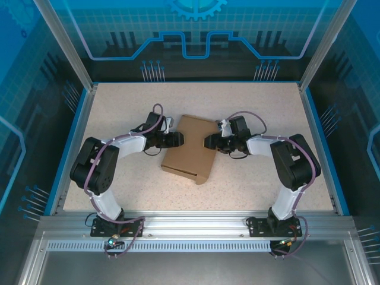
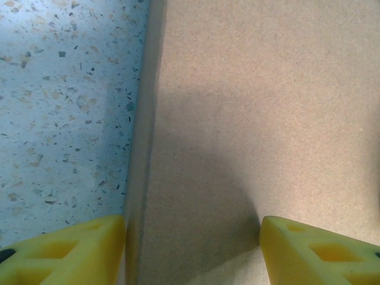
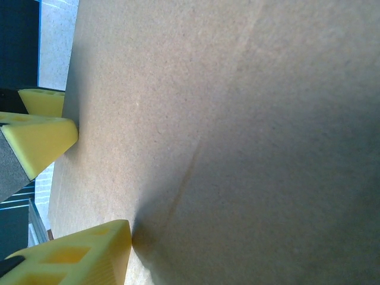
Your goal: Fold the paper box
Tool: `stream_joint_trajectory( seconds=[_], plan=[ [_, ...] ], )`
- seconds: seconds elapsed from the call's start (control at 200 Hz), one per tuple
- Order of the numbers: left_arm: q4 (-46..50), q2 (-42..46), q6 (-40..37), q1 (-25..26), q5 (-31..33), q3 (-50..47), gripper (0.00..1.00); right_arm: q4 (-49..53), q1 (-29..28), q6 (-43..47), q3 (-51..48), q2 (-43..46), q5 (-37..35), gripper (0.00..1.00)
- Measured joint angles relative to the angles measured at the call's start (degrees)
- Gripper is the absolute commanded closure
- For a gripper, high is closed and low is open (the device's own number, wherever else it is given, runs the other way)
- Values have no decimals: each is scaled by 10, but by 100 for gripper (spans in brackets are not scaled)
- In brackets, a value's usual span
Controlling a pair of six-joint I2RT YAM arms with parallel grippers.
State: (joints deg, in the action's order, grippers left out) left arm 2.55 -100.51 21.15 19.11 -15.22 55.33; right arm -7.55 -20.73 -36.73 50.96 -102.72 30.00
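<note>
While the box (image 1: 190,148) lies central on the table (image 1: 267,190), the left gripper (image 1: 178,139) sits at its nine o'clock, the right gripper (image 1: 208,142) at three.
Both stand part-open, gripping nothing; uneven pushing could skew the box.

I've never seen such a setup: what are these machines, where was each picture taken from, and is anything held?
Two robot arms, the left arm and the right arm, are fixed at the near edge of a speckled table. The overhead picture looks down on both. The other two come from cameras on their wrists, hence the yellow fingers at the edges. A brown paper box lies between the arms. Both sets of jaws stand apart, close against its cardboard; nothing is clearly gripped.
</note>
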Motion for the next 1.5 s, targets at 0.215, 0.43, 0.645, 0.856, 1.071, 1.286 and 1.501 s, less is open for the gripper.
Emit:
stream_joint_trajectory(
  seconds=[0.215,0.43,0.645,0.856,1.071,1.286,1.501],
  plan=[
    [-5,0,2,0,-7,0,38,14,-3,3,-5,38,-11,42],
    [-18,0,13,0,-12,0,36,17,-3,5,-5,81,-15,43],
    [-25,1,15,0,-12,0,35,25,-5,8,-5,108,-16,43],
    [-25,4,15,3,-11,2,35,39,-13,14,-5,136,-24,43],
    [-24,4,15,7,-11,4,35,47,-16,21,-3,148,-30,43],
    [-24,4,15,8,-10,5,35,59,-22,25,11,148,-35,43],
    [-23,4,15,8,-4,8,35,66,-31,32,32,148,-43,42]
  ],
)
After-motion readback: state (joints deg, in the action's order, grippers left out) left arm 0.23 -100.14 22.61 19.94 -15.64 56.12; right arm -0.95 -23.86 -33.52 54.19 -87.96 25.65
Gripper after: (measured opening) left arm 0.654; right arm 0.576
